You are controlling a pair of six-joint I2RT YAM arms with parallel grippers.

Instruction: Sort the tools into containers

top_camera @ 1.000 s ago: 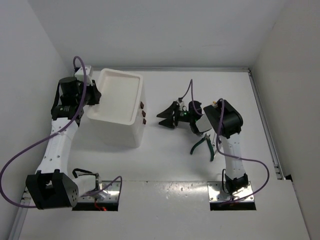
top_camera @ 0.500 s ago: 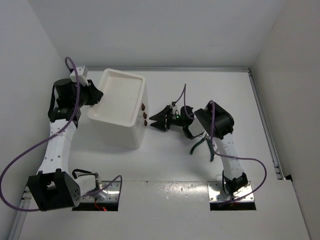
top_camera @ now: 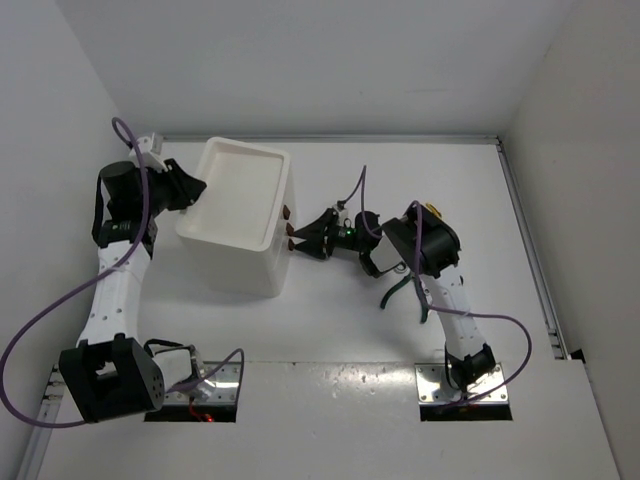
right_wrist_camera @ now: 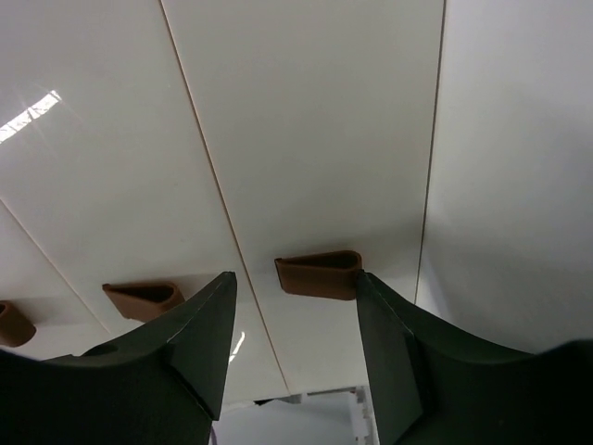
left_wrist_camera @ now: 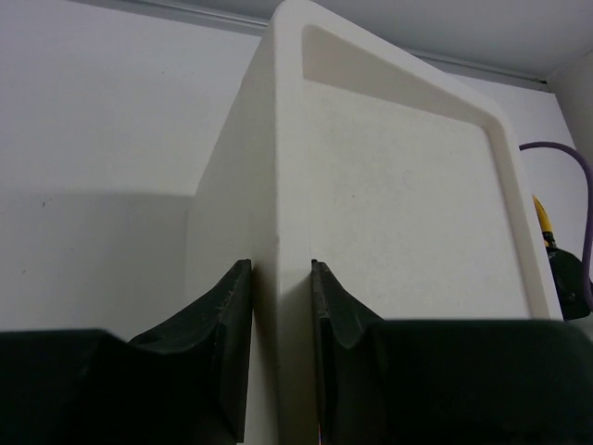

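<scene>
Two grips: left gripper [left_wrist_camera: 281, 306] clamped on the smooth white box [left_wrist_camera: 278, 139] at its rounded rim; right gripper [right_wrist_camera: 295, 287] spread apart, flanking its curved reddish-brown knob [right_wrist_camera: 320, 275]. Green-handled pliers [top_camera: 400, 293] right of box, on matte white table [top_camera: 350, 335]; plain walls [top_camera: 300, 60].

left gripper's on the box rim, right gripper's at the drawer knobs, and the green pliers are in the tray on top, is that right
Not quite. The green pliers are not in the tray: they lie on the table, as the top view shows. The rest is right.
</scene>
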